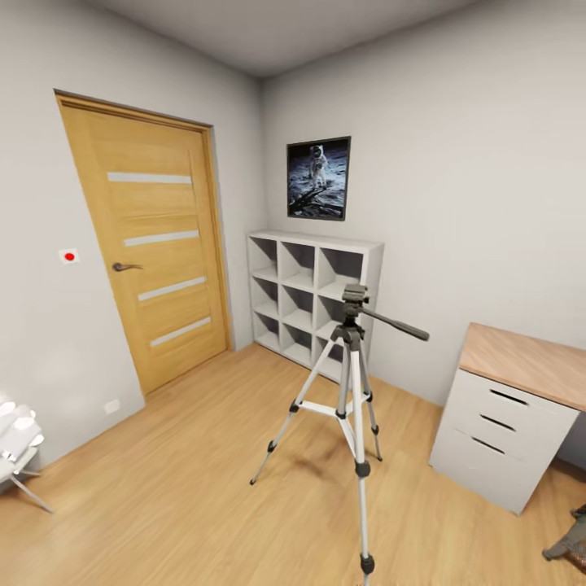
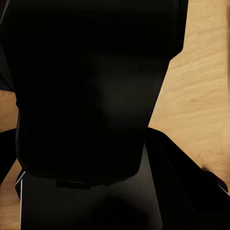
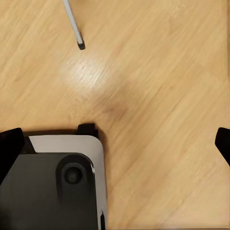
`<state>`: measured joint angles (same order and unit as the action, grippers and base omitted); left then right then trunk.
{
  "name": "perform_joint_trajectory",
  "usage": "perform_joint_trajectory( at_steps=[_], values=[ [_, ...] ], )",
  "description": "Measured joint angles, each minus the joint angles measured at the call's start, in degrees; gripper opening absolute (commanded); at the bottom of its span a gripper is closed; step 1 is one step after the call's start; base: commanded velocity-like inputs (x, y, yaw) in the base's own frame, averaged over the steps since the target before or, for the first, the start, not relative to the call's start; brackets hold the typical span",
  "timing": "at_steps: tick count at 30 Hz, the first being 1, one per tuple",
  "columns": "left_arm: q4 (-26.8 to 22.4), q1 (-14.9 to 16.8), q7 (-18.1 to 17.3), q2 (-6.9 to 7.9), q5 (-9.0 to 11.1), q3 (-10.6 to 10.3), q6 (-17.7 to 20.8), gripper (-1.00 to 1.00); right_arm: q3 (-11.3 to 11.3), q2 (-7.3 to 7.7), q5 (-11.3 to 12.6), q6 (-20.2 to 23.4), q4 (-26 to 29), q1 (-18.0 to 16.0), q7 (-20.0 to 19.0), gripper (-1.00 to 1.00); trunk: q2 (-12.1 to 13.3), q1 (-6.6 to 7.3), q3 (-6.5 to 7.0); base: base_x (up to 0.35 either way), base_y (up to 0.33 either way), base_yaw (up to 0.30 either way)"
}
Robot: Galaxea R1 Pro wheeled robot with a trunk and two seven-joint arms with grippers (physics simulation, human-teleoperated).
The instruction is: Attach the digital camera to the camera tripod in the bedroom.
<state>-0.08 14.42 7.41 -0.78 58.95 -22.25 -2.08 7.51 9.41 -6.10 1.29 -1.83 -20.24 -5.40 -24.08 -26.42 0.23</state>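
camera tripod (image 1: 351, 389) upright on bedroom plank floor (image 1: 179, 488) in front of cube shelves (image 1: 313, 303), head bare, my right fingers (image 3: 223, 143) spread wide — holding nothing, left grip state — can't tell

camera tripod (image 1: 352, 382): silver legs, black joints | door (image 1: 150, 244): oak, pale stripes | floor (image 1: 187, 496): light wood planks
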Motion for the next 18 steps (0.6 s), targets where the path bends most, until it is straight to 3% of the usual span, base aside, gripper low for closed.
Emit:
perform_joint_trajectory(
  at_steps=[18],
  values=[
    [0.0,0.0,0.0,0.02,-0.03,0.03,0.02,-1.0,0.0,-0.18,-0.15,0.03,0.0,0.0,-0.12,1.0,-0.01,0.01,0.44,0.094,0.0,-0.277]
  ],
)
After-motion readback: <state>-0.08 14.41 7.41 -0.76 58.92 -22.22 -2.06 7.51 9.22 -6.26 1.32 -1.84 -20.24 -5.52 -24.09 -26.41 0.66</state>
